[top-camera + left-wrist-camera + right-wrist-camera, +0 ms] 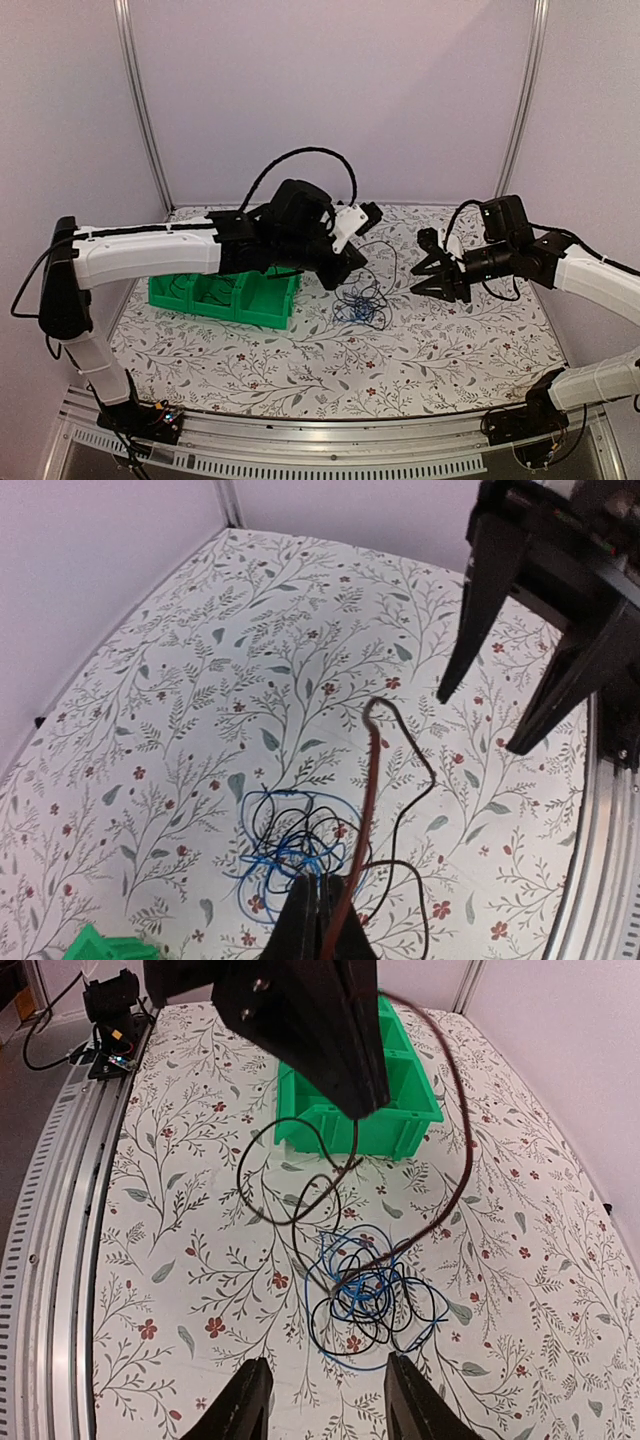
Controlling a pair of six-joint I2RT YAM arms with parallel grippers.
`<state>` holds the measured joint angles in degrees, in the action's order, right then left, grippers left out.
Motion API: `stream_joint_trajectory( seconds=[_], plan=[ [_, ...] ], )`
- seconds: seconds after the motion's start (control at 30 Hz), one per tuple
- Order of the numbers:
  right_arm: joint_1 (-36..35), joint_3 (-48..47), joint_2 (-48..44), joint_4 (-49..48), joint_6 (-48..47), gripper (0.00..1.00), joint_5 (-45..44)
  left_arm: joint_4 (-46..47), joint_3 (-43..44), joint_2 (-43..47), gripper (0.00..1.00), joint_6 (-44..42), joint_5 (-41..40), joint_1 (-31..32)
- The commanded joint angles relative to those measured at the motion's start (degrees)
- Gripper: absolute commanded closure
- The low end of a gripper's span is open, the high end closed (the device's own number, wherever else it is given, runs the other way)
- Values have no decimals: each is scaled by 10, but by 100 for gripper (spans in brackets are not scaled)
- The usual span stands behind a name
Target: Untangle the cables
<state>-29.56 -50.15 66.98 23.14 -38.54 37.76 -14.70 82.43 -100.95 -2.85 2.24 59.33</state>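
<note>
At the left of the flowery table (300,372) sits a green bin (225,295) with little boxes inside. Just right of the bin, the left gripper (352,264) points down over the cables (360,305). Its two fingers (303,920) are squeezed together, and they look pinched on one thin strand from the pile. A reddish-brown wire (375,770) runs up from right beside the tips. The cables are blue and black wires in a small messy knot, lying on the table between the two arms. At the right, the right gripper (420,268) hangs near the knot, not touching it. Its fingers (245,1405) are spread apart with nothing in them.
</note>
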Motion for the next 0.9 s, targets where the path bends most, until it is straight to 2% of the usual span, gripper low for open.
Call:
stream_joint_trajectory(
  seconds=[0.0,0.23,0.53,0.63,0.87],
  plan=[
    [2,8,-7,-16,5,57,-14,-74,-24,74,100,37,-141,-22],
    [1,9,9,-14,1,57,-22,-151,-76,152,100,138,-270,-85],
    [1,12,21,-13,-4,57,-35,-170,-167,253,100,215,-314,-175],
    [1,13,24,-12,-6,57,-37,-184,-178,267,100,211,-337,-196],
    [1,13,36,-11,-7,57,-44,-166,-220,255,100,223,-315,-246]
  ],
)
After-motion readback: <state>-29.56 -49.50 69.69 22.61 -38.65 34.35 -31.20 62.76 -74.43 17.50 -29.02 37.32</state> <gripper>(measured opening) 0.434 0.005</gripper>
